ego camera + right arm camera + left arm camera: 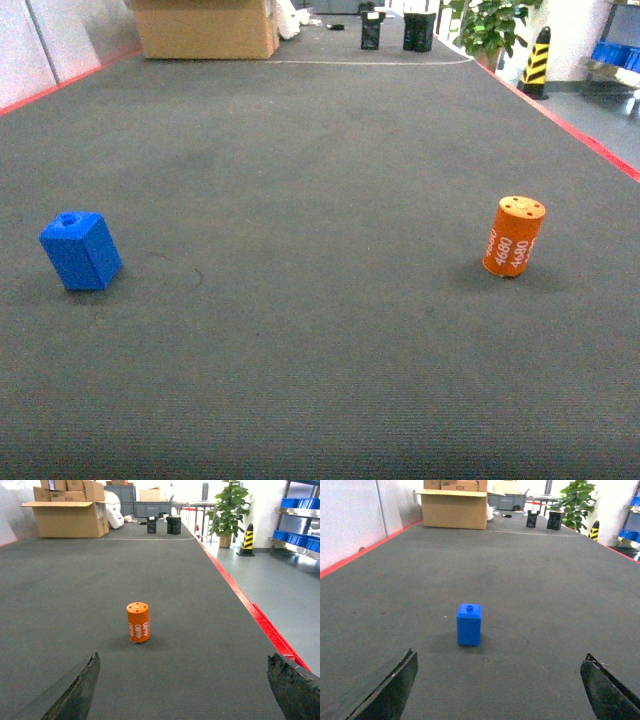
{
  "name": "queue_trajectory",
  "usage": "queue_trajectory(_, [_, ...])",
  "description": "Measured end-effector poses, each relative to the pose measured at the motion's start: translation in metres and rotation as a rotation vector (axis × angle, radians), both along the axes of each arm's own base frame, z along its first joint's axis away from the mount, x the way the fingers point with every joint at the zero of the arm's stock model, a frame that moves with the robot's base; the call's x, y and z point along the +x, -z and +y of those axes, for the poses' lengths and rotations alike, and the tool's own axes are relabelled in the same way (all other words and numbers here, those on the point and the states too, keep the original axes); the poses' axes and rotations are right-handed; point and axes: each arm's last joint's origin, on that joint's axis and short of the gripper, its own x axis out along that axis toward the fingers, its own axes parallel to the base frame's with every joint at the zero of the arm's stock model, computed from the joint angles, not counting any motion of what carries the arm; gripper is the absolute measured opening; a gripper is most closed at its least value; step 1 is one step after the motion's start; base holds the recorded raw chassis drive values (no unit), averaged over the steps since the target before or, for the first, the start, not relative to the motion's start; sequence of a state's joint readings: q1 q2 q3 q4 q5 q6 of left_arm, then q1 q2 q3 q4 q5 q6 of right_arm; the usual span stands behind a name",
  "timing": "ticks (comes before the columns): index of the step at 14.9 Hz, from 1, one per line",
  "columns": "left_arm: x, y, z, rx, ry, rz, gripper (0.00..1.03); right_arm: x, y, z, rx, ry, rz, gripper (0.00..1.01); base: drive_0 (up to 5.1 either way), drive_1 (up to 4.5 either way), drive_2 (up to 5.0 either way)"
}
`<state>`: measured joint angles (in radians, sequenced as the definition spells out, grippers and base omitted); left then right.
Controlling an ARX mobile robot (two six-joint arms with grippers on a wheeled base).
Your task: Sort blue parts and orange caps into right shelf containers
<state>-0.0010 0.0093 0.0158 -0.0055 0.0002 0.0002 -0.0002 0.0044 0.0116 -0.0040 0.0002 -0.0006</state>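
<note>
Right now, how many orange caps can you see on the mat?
1. The orange cap stands upright on the right side of the mat, straight ahead of the open right pincer. No others show; any outside the views would go unseen.

Left gripper [500, 690] spread wide, its 2 dark, wedge-shaped fingers [390, 692] entering at the bottom corners of the left wrist view, held low and pointing forward, gripping nothing. Right gripper [182, 692] likewise parted, 2 dark, rough-surfaced fingers [75, 690] angled in from the lower corners of the right wrist view, nothing between them. Neither arm visible from the head camera.
</note>
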Motion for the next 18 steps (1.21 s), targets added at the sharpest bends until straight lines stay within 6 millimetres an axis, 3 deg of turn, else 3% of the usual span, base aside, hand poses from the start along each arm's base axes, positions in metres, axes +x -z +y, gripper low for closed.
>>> queue_trajectory(18, [0.0000,0.0000,0.0000,0.000,0.000,0.000,0.98,0.0000,0.0001,0.0000,0.000,0.000,0.001,0.98,0.0,0.00,0.0])
